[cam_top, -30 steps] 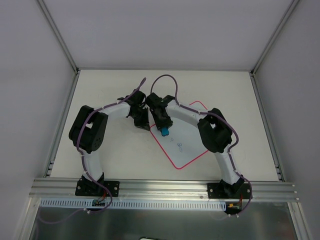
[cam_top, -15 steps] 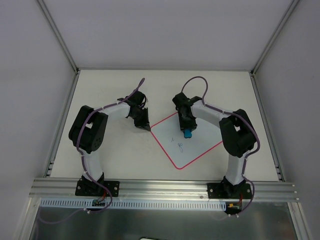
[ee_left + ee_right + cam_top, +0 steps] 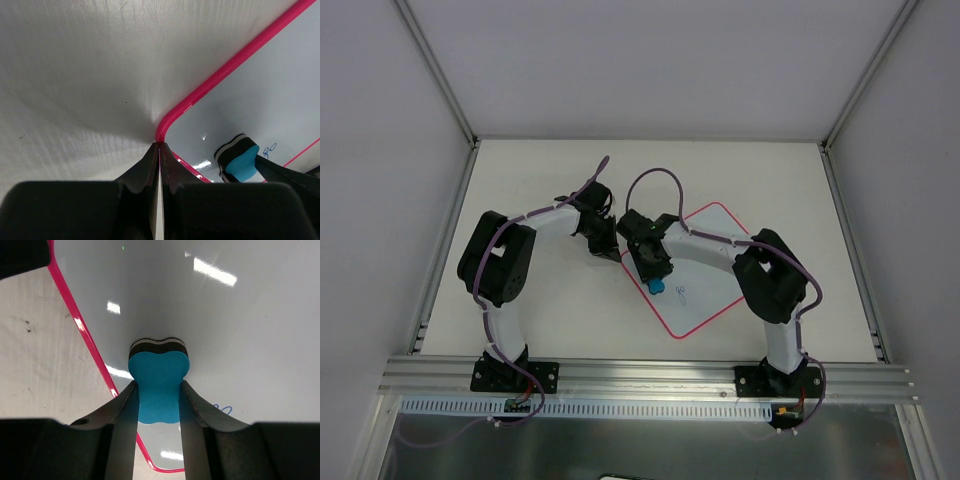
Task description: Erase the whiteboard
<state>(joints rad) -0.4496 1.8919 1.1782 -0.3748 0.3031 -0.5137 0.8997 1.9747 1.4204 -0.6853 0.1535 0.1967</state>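
The whiteboard point(image 3: 705, 270) lies tilted on the table, white with a red-pink rim, and bears a small blue scribble point(image 3: 680, 293). My right gripper point(image 3: 655, 283) is shut on the blue eraser point(image 3: 159, 385), whose felt face rests on the board near its left edge. The scribble point(image 3: 223, 410) shows just right of the eraser in the right wrist view. My left gripper point(image 3: 608, 250) is shut, its tips at the board's left corner point(image 3: 165, 127). The eraser also shows in the left wrist view point(image 3: 239, 159).
The beige table top point(image 3: 540, 300) is bounded by grey walls on three sides. An aluminium rail point(image 3: 650, 375) runs along the near edge with both arm bases on it.
My right gripper swept the eraser from the board's left side to the right, then back to the left near the scribble. The left arm has stayed at the corner.
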